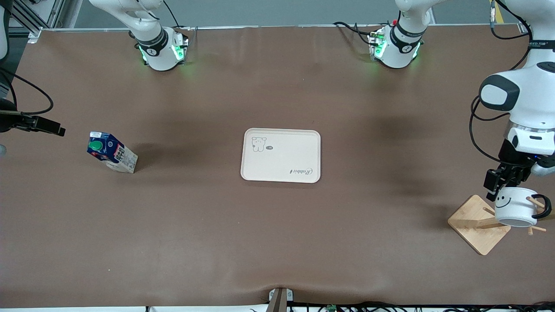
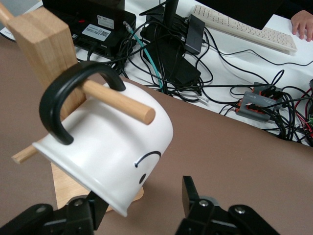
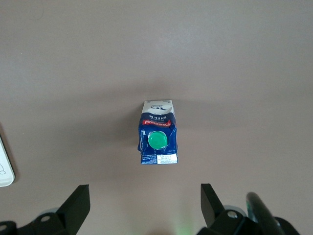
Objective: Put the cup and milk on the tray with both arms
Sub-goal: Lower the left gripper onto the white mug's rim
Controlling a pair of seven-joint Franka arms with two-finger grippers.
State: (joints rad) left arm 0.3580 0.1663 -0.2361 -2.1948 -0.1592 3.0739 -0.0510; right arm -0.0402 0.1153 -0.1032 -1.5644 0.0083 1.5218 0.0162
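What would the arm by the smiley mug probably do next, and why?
Probably close the left pincer on the cup wall and slide it off the peg: the cup hangs by its handle on the wooden rack, one finger inside the rim, the jaws open.

Setting: a robotics laboratory workstation. Two white Franka arms are bolted at one edge of a table (image 1: 277, 242) covered in brown sheet; their bases (image 1: 162, 52) carry green status lights. An aluminium profile frame (image 1: 34, 17) stands at one corner. Next to the table, a white bench holds a tangle of cables (image 2: 195, 73), black electronics boxes (image 2: 98, 29), a keyboard (image 2: 244, 27) and a person's hand (image 2: 303, 22).
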